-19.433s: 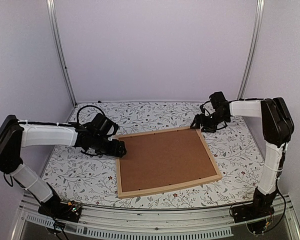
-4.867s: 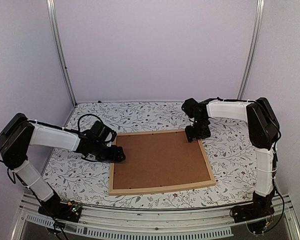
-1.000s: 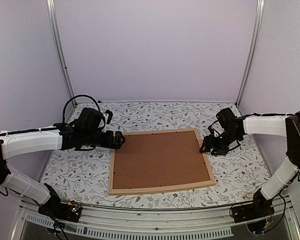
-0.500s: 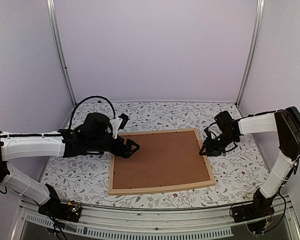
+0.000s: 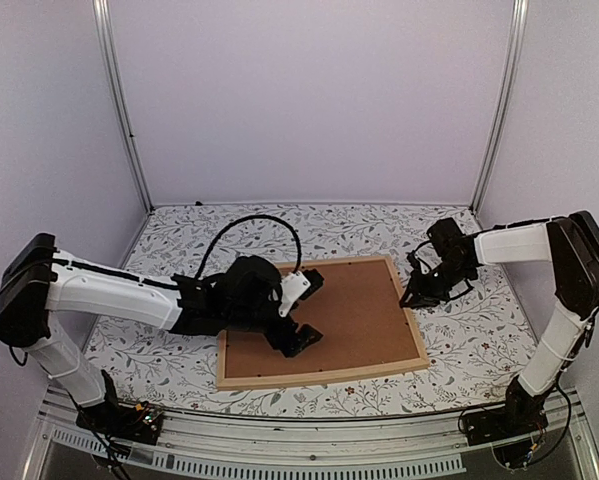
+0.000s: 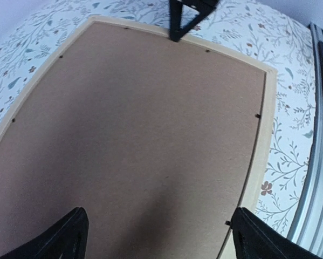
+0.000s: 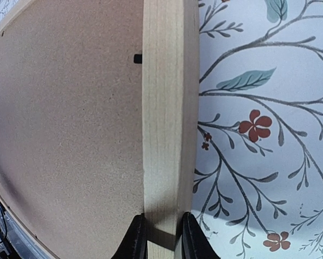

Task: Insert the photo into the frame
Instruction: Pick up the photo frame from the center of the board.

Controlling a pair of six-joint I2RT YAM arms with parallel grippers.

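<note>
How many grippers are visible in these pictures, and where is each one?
2. The left gripper is open over the brown backing board, near its middle. The right gripper pinches the frame on its right rail. No others seem hidden.

White arms; black joints — (looped cable)

Pretty sure it's a robot lab booth: plain white walls and aluminium posts behind the left tool, floral tabletop underneath it, arms bolted to a metal rail.
</note>
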